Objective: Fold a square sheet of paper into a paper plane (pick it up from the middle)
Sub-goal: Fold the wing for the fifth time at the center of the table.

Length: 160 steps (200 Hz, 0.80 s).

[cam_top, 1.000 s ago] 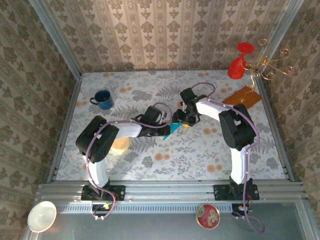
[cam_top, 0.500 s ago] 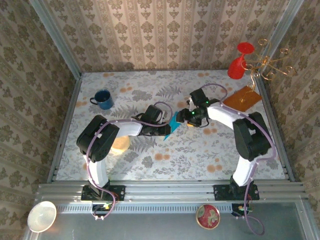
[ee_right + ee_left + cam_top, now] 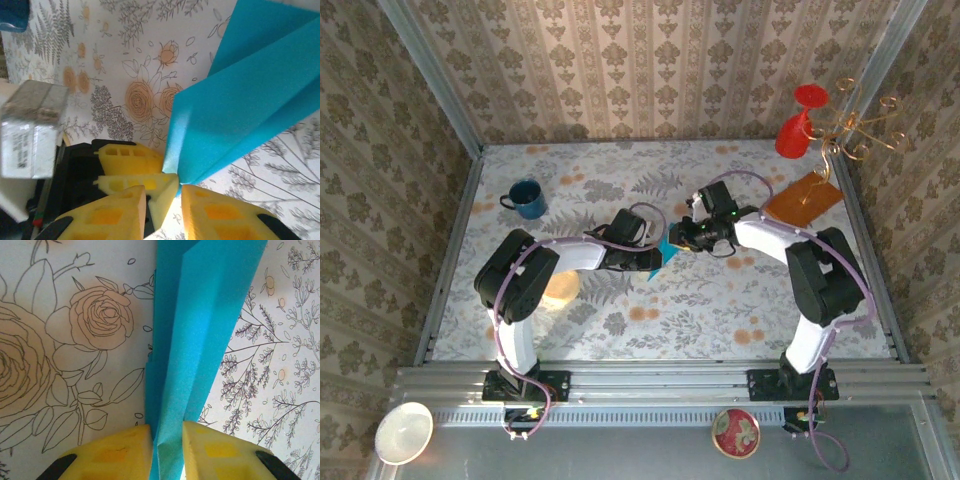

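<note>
— What is the left claw (image 3: 165, 429) doing?
— It is pressed together on the teal-blue folded paper sheet (image 3: 200, 340). Its yellow fingers (image 3: 112, 452) clamp a creased edge, and the sheet fans out away from them over the floral tablecloth (image 3: 65, 340).

— And the right claw (image 3: 164, 194)?
— Its own yellow fingers (image 3: 220, 215) stand narrowly apart, with the sheet's pointed corner reaching the top of the gap. I cannot tell whether they actually pinch it (the left claw's fingertip crowds into that same gap).

— So where does that put the paper?
— About mid-table, caught between the two claws, which meet nose to nose there.

— What lies further out?
— A pale round disc (image 3: 558, 288) sits partly under the left arm. A blue enamel mug (image 3: 527, 198) stands well apart at the far left. An orange-brown square sheet (image 3: 803, 200) lies flat at the far right, beside the right arm. A red glass goblet (image 3: 800, 125) and a gold wire stand (image 3: 865, 130) occupy the far right corner.
</note>
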{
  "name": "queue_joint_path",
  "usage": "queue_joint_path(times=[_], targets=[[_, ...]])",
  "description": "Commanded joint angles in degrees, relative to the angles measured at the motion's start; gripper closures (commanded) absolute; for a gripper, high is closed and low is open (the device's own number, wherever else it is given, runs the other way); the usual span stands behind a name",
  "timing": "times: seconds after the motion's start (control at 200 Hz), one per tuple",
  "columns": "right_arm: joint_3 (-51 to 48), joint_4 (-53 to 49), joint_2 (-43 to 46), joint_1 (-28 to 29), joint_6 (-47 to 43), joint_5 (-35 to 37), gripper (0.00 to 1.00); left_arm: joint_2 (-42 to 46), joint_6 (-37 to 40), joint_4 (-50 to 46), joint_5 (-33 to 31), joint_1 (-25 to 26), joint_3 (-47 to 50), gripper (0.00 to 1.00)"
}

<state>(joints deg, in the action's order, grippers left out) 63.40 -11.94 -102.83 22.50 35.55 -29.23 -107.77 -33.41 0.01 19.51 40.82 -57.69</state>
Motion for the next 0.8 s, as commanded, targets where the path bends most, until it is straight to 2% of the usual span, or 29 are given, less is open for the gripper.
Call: queue_joint_path(times=[0.0, 0.34, 0.795], targets=[[2.9, 1.4, -2.6, 1.0, 1.1, -1.8, 0.76, -4.9, 1.0, -4.7, -1.6, 1.0, 1.7, 0.75], [5.0, -1.2, -7.3, 1.1, 1.1, 0.8, 0.78, -4.6, 1.0, -4.5, -1.5, 1.1, 2.0, 0.74], [5.4, -4.2, -8.9, 1.2, 0.0, 5.1, 0.79, -4.8, 1.0, -4.5, -1.1, 1.1, 2.0, 0.74]])
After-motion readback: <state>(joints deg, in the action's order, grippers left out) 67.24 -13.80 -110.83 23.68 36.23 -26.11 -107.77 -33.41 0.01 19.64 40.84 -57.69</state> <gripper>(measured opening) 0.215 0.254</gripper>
